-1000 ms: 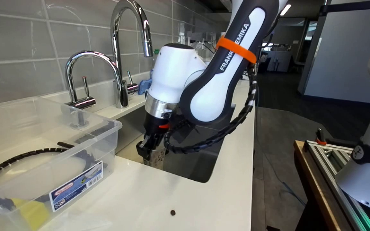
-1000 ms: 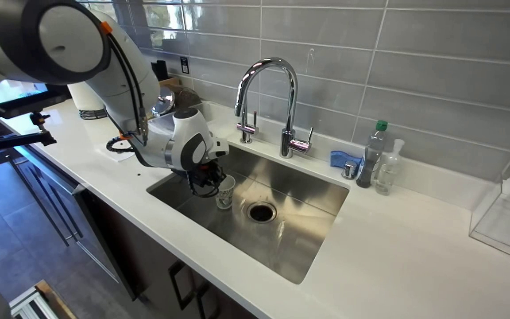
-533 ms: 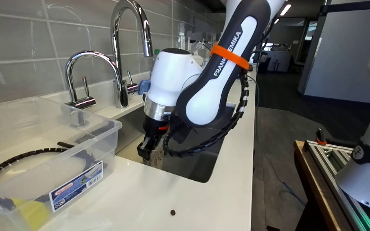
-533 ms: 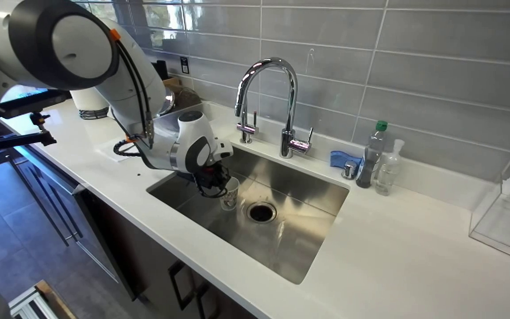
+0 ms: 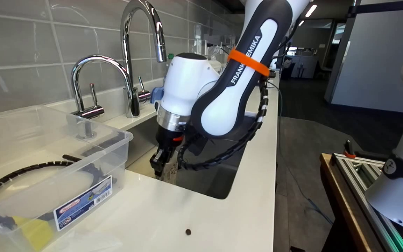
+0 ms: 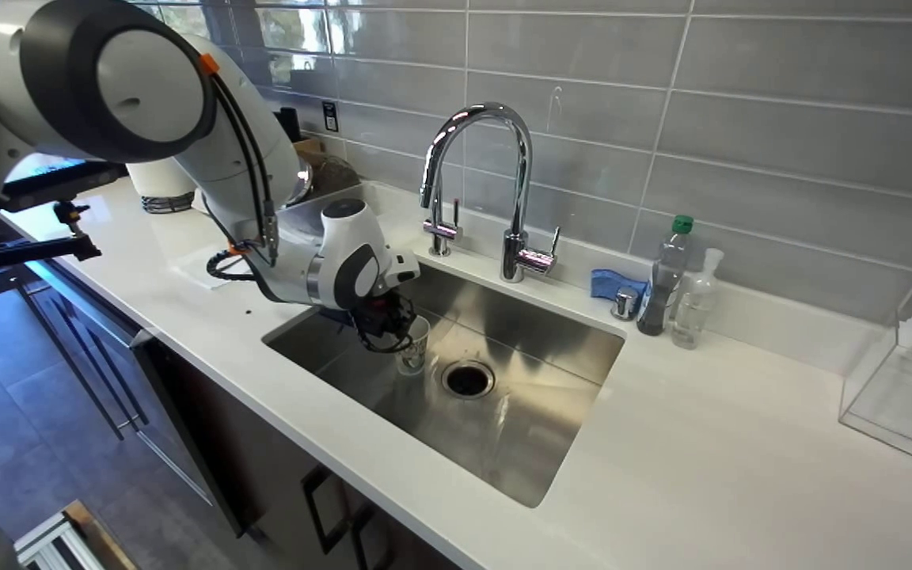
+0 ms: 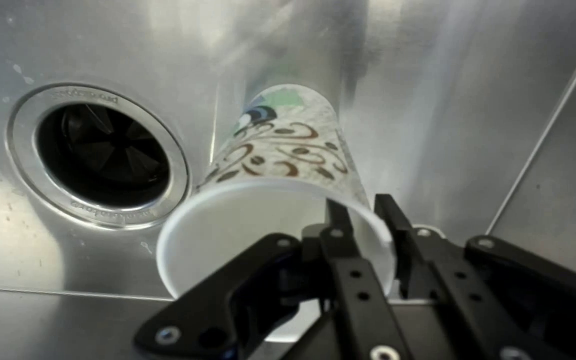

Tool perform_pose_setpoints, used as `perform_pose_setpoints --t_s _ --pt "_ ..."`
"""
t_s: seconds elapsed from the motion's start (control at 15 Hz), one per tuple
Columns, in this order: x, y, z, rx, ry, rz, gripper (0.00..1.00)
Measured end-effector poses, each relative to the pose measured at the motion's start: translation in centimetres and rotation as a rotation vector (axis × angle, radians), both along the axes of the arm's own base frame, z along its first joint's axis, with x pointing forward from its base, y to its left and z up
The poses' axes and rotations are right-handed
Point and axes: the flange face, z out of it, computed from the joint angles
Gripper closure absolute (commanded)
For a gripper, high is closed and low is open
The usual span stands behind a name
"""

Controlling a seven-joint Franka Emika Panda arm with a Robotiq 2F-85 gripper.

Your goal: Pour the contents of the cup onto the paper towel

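If lifted by one side only, the small, tapered, cream-white paper cup [image 7: 273, 205] could buckle and spill early. It is inside the stainless-steel sink [image 6: 495, 443], towards nine o'clock in the wrist view from the black two-fingered claw [image 7: 362, 202], whose narrow gap spans the rim; whether it grips, I cannot tell.

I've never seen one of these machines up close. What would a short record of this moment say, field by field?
Cup: patterned, mouth up, in the sink beside the drain
Cup contents: can't be made out
Tool: jaws slightly apart, one finger inside the cup, the other outside
Likely paper towel: pale sheet lying on the counter
Taps: two, chrome, beside the sink
Pouring: not under way
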Motion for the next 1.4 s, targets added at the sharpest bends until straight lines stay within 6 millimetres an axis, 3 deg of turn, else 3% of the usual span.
perform_pose_setpoints --t_s 0.4,0.67,0.93,1.13,1.4 --pt "0.6 -0.4 1.0 0.009 -0.016 -0.018 0.02" --pt "0.9 -0.3 3.5 0.022 -0.024 -0.081 0.00" --pt "0.6 0.0 8.1 0.065 -0.059 -0.170 0.00" --pt "-1.1 -0.6 11.0 0.069 0.011 -0.275 0.00" --pt "-5.5 -2.2 13.8 0.028 0.183 -0.348 0.00"
